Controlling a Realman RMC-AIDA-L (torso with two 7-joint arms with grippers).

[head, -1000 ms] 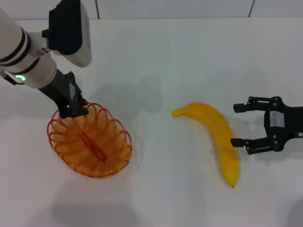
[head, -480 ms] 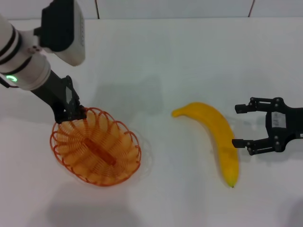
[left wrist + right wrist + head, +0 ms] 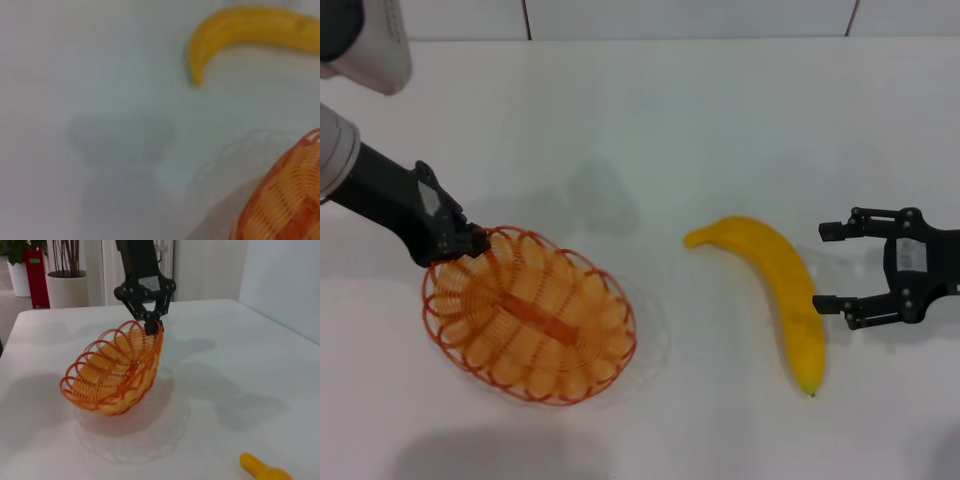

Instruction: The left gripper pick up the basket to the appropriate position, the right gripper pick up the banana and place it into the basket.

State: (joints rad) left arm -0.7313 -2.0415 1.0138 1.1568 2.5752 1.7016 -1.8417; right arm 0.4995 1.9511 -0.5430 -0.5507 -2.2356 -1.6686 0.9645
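Orange basket (image 3: 528, 318) pinched at rim by left claw (image 3: 460, 240), tilted above surface (image 3: 720, 120). Right claw (image 3: 842, 268) spread wide beside banana (image 3: 782, 290).

Orange looped-wire basket (image 3: 528, 317), plain yellow banana (image 3: 780, 290), seemingly white table (image 3: 700, 120)

My left claw (image 3: 470, 240) is black, with open-frame fingers on a white-grey arm. My right claw (image 3: 832, 268) is black too and carries a small white label.

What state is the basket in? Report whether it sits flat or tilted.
Tilted and lifted. The left gripper pinches the basket by its rim, the gripped end is higher, and its shadow lies apart on the table.
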